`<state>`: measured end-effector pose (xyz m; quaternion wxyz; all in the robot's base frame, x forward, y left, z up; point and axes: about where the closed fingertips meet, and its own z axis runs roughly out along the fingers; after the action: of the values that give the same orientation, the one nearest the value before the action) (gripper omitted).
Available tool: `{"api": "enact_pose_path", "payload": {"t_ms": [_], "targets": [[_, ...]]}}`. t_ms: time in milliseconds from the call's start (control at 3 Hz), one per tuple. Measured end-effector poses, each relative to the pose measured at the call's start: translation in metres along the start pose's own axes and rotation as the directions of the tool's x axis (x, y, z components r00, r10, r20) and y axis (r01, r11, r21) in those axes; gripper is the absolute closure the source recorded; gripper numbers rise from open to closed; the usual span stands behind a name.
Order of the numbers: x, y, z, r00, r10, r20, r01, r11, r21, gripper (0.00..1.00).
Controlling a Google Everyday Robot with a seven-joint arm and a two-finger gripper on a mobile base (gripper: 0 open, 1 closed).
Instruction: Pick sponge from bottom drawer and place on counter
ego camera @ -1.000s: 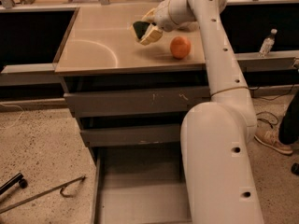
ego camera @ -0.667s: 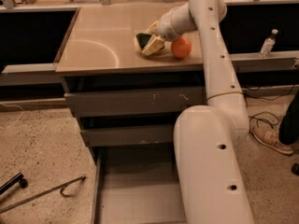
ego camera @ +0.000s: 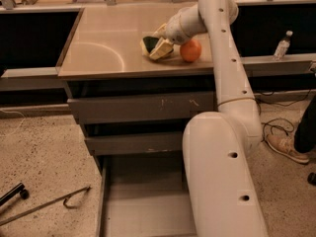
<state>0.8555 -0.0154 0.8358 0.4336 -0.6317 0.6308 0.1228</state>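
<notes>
- The gripper (ego camera: 159,39) stood over the counter (ego camera: 103,43), toward its right side, at the end of a white arm (ego camera: 222,58) reaching in from the near right.
- Its fingers were opening around the sponge (ego camera: 152,47). The view was partly masked by the wrist, so the exact contact points were not fully clear.
- The sponge sat tilted, dark green face showing and pale yellow layer at the left edge. Its lower edge appeared to touch the counter, though this could not be confirmed.
- An orange (ego camera: 190,50) rested on the counter just right of the sponge, close to it. Whether the two touched could not be told.
- The bottom drawer (ego camera: 143,206) was pulled out toward the near side, its flat grey floor exposed. The arm's lower body covered its right part.
- Two upper drawers (ego camera: 138,107) were less far out, the higher one showing a scratched front.
- A water bottle (ego camera: 282,44) stood on a ledge at the far right, well apart from the counter.
- A metal rod (ego camera: 44,207) lay on the speckled floor at the near left.
</notes>
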Motion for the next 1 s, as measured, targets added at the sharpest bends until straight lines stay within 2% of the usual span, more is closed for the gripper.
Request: {"api": "enact_pose_path", "payload": {"t_ms": [667, 1000], "targets": [[0.0000, 0.0000, 0.0001, 1.000, 0.000, 0.000, 0.000, 1.0000, 0.000, 0.11], [0.0000, 0.0000, 0.0002, 1.000, 0.000, 0.000, 0.000, 1.0000, 0.000, 0.00]]}}
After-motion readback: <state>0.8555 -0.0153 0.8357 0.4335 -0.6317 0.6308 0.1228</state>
